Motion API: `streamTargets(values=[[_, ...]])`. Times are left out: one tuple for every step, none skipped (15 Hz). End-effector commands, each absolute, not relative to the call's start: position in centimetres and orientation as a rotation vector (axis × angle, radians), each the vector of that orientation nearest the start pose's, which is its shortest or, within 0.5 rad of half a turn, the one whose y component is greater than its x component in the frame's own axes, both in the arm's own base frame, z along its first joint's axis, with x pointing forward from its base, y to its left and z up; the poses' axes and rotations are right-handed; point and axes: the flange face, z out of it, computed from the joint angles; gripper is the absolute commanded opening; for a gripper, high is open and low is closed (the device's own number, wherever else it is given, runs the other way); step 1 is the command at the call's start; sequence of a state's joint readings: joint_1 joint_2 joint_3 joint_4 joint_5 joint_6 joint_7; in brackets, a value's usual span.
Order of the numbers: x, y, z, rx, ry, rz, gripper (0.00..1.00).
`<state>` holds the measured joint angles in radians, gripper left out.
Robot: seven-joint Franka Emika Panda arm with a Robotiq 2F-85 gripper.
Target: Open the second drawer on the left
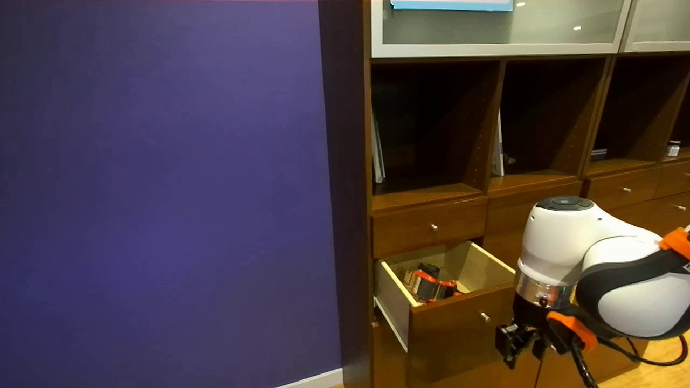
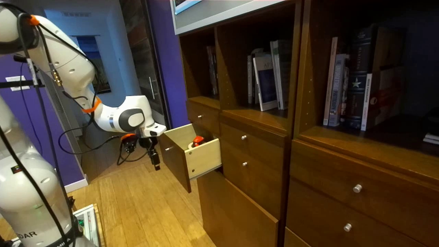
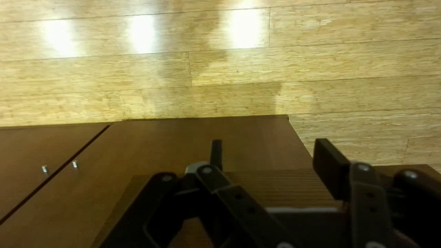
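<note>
The second drawer [image 1: 458, 339], brown-fronted with pale inner sides, stands pulled far out below the closed top drawer at the cabinet's left end. It also shows open in an exterior view [image 2: 176, 164]. Its small round metal knob [image 1: 485, 317] shows in both exterior views [image 2: 168, 149]. Red and dark items lie inside it. My gripper [image 1: 520, 347] points down in front of the drawer front, off the knob; it also shows in an exterior view [image 2: 156, 161]. In the wrist view the fingers [image 3: 268, 156] are apart with nothing between them. The knob does not show there.
The top drawer [image 1: 426, 229] above is shut. More drawers with knobs [image 2: 244, 137] stand beside it. Dark shelf cubbies [image 1: 431, 124] with books are above. A tall plain cabinet door [image 2: 236, 209] is below. Wood floor [image 3: 310, 65] lies beneath my gripper. A purple wall [image 1: 161, 188] adjoins the cabinet.
</note>
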<state>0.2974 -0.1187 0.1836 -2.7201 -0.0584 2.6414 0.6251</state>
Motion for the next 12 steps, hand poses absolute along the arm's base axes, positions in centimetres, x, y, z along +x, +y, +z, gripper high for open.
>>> streamTargets(values=[[34.0,17.1,30.5,-3.127,0.178,-0.087,0.99],[34.0,16.7,32.0,-3.121,0.19,-0.1,1.0],[34.1,16.3,33.9,-3.113,0.198,-0.136,1.0],[34.2,15.9,35.9,-3.101,0.207,-0.148,1.0],[34.4,15.3,37.9,-3.109,0.24,-0.186,1.0],[34.7,14.9,40.1,-3.125,0.256,-0.263,1.0],[35.4,14.6,42.3,-3.129,0.283,-0.329,1.0],[36.3,14.5,44.3,-3.117,0.307,-0.391,1.0],[37.0,14.4,45.9,-3.105,0.319,-0.431,1.0],[37.8,14.5,47.2,-3.083,0.333,-0.478,1.0],[38.9,14.8,48.0,-3.072,0.343,-0.506,1.0],[40.1,15.2,48.4,-3.064,0.347,-0.537,1.0]])
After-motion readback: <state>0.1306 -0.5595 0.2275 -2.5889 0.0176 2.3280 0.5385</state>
